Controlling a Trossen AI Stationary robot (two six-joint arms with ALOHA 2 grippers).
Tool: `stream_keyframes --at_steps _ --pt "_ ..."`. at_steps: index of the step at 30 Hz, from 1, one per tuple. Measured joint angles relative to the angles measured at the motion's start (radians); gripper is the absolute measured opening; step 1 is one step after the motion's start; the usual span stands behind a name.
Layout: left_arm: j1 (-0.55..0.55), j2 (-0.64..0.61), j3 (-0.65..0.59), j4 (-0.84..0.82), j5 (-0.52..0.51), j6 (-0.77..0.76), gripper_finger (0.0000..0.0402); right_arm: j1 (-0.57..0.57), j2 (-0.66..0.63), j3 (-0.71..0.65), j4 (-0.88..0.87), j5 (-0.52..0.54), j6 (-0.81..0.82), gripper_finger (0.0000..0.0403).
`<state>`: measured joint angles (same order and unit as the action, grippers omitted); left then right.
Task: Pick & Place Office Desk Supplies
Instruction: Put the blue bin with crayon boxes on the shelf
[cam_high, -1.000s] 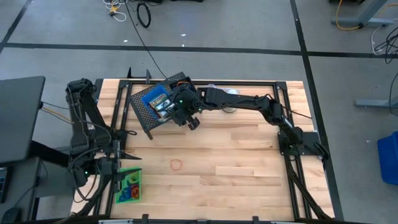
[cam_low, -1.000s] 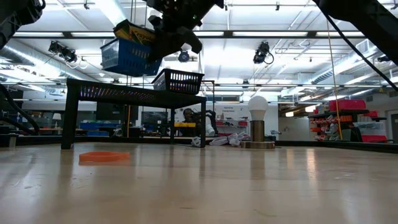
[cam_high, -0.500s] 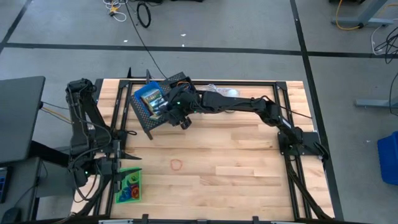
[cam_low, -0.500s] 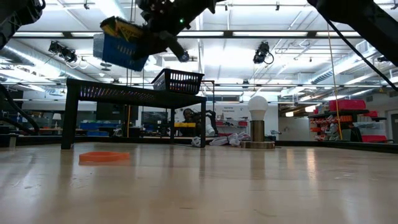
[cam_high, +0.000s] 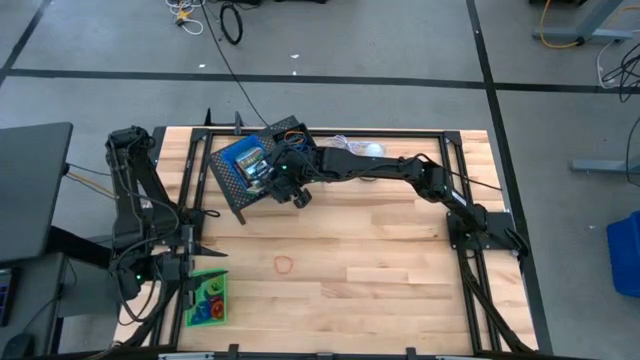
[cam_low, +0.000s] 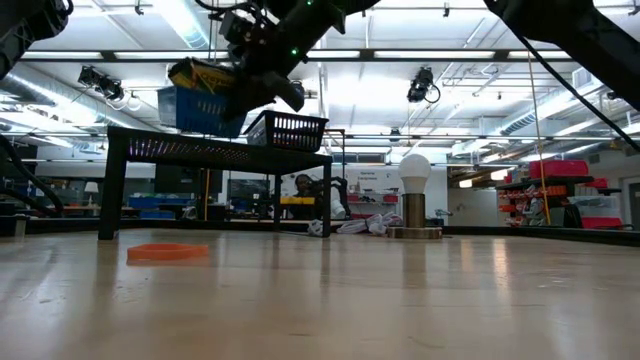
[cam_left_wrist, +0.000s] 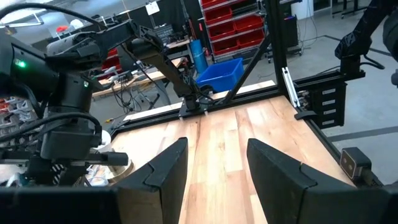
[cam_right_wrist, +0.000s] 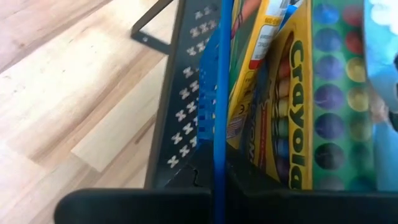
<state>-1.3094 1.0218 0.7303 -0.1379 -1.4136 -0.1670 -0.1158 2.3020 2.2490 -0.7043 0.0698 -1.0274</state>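
Right arm extended across the far side of the table toward the left; right gripper (cam_high: 283, 181) raised clear of the tabletop, fingers clamped on the rim of the blue tray (cam_high: 245, 157) — grip confirmed in the wrist view. Left arm folded at the table's left edge, idle; left gripper (cam_left_wrist: 214, 163) high, fingers parted with nothing between them.

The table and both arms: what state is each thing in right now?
Right gripper: shut on the blue tray's rim.
Blue tray: lifted just above the black mesh rack, crayon boxes inside.
Left gripper: open, empty, waiting at the table's left edge.
Green tray: on the table.
Orange loop: lying flat.
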Motion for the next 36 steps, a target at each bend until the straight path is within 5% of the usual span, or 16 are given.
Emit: stream_keyframes --at_steps 15,36 --pt "0.000 0.000 0.000 0.000 0.001 -0.008 0.0173 -0.006 -0.002 0.000 -0.033 -0.007 0.029 0.0003" --pt "0.000 0.001 0.000 0.000 0.039 -0.011 0.0173 -0.013 -0.003 0.000 -0.039 0.008 0.051 0.0067"
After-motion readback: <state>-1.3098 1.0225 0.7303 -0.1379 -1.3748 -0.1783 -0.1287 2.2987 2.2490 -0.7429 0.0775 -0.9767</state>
